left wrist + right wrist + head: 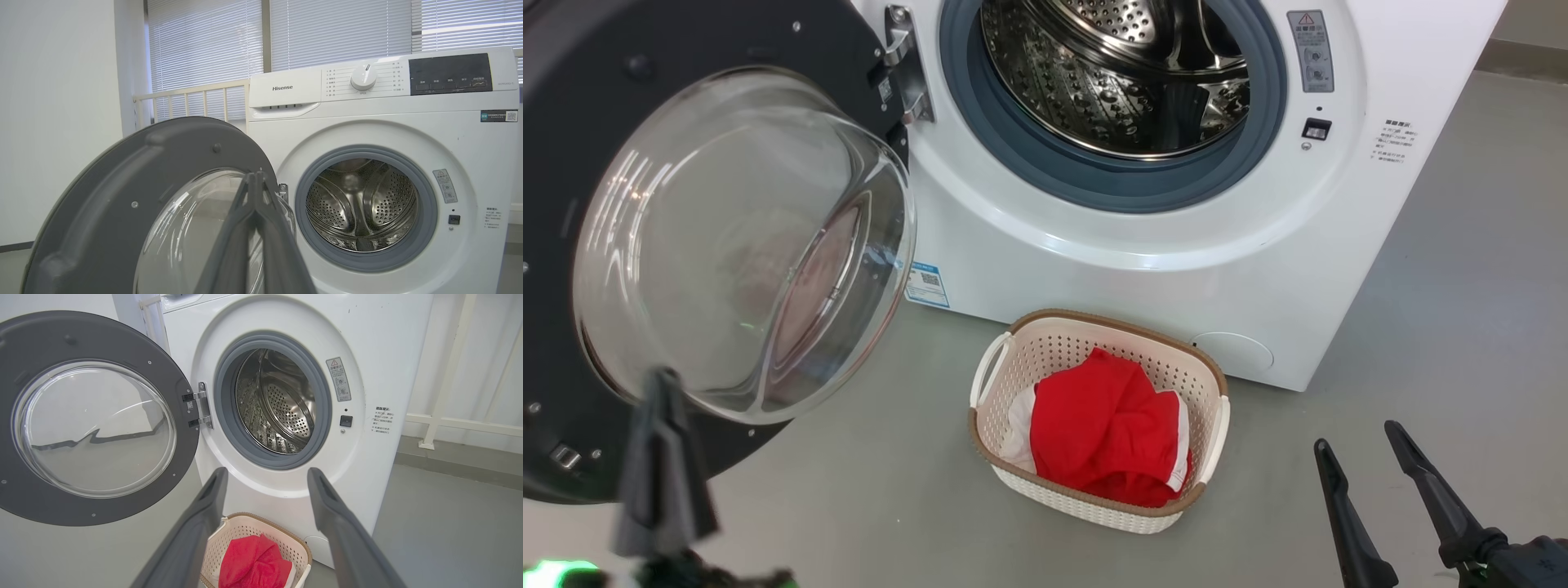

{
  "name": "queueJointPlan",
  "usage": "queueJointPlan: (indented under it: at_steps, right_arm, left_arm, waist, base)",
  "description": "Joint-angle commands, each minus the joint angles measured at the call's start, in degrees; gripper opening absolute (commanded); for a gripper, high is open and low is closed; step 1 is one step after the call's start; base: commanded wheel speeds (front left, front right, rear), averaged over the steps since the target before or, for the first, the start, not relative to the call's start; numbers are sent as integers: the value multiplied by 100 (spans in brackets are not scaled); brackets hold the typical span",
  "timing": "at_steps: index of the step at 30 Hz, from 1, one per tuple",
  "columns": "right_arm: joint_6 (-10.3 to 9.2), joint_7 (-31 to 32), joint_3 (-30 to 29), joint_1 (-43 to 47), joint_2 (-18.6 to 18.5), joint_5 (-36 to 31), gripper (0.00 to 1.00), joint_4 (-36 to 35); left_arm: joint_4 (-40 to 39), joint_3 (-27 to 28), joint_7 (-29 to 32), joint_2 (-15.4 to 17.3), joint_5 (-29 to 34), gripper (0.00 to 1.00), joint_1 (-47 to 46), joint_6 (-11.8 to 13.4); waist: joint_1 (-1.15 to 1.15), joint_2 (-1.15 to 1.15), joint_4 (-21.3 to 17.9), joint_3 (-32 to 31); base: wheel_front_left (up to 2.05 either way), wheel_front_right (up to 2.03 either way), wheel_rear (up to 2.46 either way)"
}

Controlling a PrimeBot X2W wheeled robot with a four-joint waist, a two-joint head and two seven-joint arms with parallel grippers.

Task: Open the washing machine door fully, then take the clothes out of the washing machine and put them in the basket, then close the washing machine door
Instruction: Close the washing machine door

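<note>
Red clothes [1103, 433] lie in the basket [1094, 318] at lower centre as the left gripper [662, 388], fingers pinched together on nothing, hovers at lower left, seemingly just short of the open washing machine door [735, 245], whose curved glass could shrug off a closing push; the right gripper [1356, 435] gapes empty.

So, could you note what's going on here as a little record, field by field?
door: large round black-rimmed glass washing machine door, swung wide open
machine: big white front-loading washing machine, steel drum looks empty
basket: small cream perforated plastic basket on floor before machine
clothes: bright red fabric clothes with white trim, inside basket
left tool: shut, empty, near door
right tool: open, empty
</note>
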Motion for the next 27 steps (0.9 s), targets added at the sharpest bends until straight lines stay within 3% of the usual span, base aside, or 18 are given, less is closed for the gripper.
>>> queueJointPlan:
  at_steps: [1, 8, 14, 22, 27]
  right_arm:
    - [9, 19, 132, -112, -59, -23, 100, -195]
    - [9, 61, 154, -145, -59, -52, 100, -222]
    - [9, 113, 150, -166, -59, -66, 100, -245]
    - [9, 189, 171, -199, -59, -121, 100, -310]
    - [9, 225, 185, -212, -59, -143, 100, -347]
  left_arm:
    - [-284, 364, -68, 100, -41, 0, -423, -44]
    - [-482, 1296, -137, 165, -755, 0, -1048, -126]
    - [-165, 2270, -160, 302, -1516, 0, -1557, -284]
    - [864, 3286, 3, 441, -2913, 0, -2437, -499]
    - [1604, 3711, 350, 541, -3758, 0, -2997, -492]
  waist:
    - [0, 0, -1, 9]
    - [0, 0, -39, 55]
    - [0, 0, -69, 77]
    - [0, 0, -67, 151]
    - [0, 0, -66, 204]
  base:
    - [0, 0, 0]
    - [0, 0, 0]
    - [0, 0, 0]
    - [0, 0, 0]
    - [0, 0, 0]
